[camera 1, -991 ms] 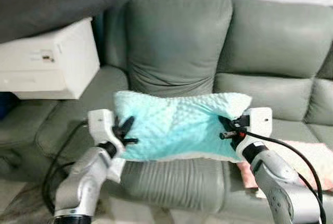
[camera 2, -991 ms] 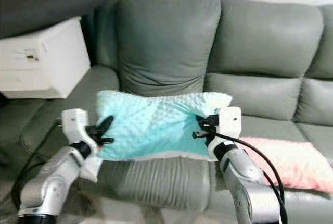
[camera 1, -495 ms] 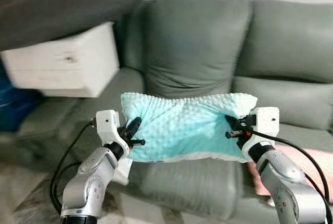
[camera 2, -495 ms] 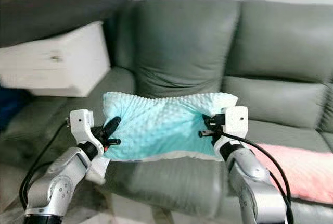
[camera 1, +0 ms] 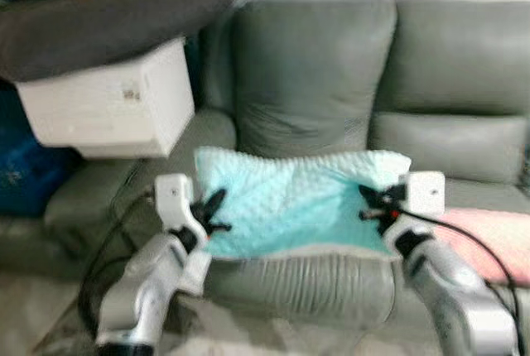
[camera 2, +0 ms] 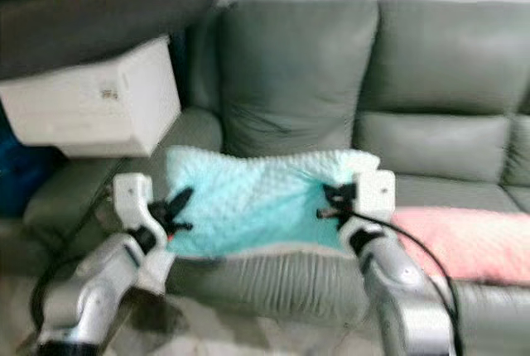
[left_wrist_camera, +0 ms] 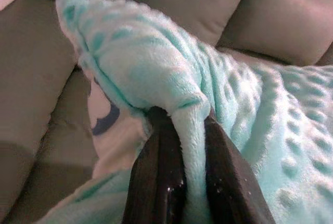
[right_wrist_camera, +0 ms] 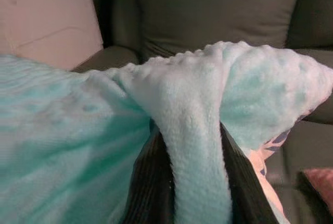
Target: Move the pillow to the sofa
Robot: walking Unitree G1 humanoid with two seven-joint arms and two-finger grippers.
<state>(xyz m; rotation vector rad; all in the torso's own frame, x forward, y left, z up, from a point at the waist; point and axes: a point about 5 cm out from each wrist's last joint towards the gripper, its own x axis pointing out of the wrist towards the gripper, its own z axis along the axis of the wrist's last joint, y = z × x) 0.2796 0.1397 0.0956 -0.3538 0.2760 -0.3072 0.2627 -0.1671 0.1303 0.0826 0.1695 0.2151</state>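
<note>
**Both claws clamped on the pillow, sofa seat just ahead**

Left gripper (camera 1: 214,211) is pinched shut on a fold of the turquoise pillow (camera 1: 298,200) at its left end, and your right gripper (camera 1: 371,204) is pinched on the fabric at the opposite end. In each wrist view the two black fingers (left_wrist_camera: 158,182) squeeze a ridge of the dotted fleece between them, so both grips look secure (the fabric bulges over the fingertips rather than slipping out).

Between the claws, the pillow hangs stretched and level, held over the front of the grey sofa (camera 1: 319,66), at the seat next to the left armrest. Whether its underside already touches the cushion you cannot tell from these views; the lower edge sits right at the seat's front.

Further out, a pink pillow (camera 1: 489,240) lies on the seat to your right, near the right arm, and a white box (camera 1: 108,103) under a dark cushion (camera 1: 108,21) rests on the armrest to your left.

You are in the carrying step, close to the placing. Next, judge it this way: bring the pillow further over the seat, lower it until the cushion takes its weight, then part both claws together. Keep clear of the pink pillow as you draw the right arm back.
</note>
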